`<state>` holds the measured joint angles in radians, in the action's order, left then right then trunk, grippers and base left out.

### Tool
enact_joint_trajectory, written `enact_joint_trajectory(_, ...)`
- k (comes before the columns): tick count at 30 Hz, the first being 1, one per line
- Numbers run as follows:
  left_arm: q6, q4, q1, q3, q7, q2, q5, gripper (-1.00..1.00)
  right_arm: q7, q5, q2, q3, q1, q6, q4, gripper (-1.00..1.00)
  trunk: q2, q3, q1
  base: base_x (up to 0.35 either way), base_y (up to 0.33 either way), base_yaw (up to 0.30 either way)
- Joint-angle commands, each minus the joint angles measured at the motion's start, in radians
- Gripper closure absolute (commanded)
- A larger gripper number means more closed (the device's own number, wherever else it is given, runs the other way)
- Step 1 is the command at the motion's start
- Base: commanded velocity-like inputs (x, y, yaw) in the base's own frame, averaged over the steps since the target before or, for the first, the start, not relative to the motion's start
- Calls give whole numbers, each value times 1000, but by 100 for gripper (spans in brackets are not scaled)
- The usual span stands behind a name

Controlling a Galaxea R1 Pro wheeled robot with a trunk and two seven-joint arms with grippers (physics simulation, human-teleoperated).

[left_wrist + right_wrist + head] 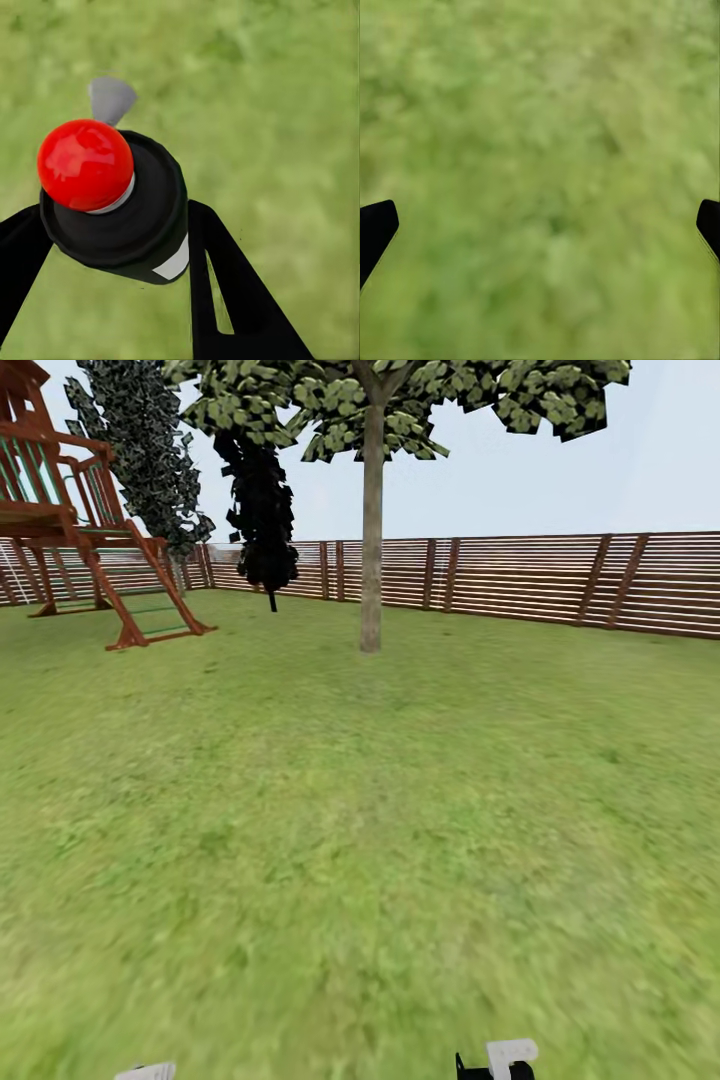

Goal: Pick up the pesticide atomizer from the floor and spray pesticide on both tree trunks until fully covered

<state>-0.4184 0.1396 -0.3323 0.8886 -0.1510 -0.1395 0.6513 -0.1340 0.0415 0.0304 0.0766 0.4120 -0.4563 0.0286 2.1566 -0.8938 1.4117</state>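
The pesticide atomizer [112, 217], a dark bottle with a red ball tip and a white band, sits between the two black fingers of my left gripper [112, 232], which is shut on it above the grass. My right gripper [540, 225] is open, its two dark fingertips wide apart with only lawn between them. Ahead in the head view stands a tall tree [400, 395] with a bare grey-tan tree trunk [371, 530] and green foliage high up, several metres away across the garden lawn [360, 830]. The paved floor is out of view.
A reddish-brown slat fence [520, 580] runs behind the tree. A wooden play frame with a ladder [90, 530] stands at the far left. Two dark-leaved trees [262, 510] rise near the fence. White arm parts [510, 1055] peek in at the lower edge.
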Motion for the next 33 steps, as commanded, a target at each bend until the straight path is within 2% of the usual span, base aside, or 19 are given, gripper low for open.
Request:
enact_joint_trajectory(1,-2,0,-1,8,-7,0,2,100,-10,5,0,8,1,-1,-1,-100,0,-1,0,340,0,0)
enact_joint_trajectory(33,-1,0,-1,7,-7,1,2,100,-10,5,0,8,1,-1,-1,-100,0,-1,0,340,0,0)
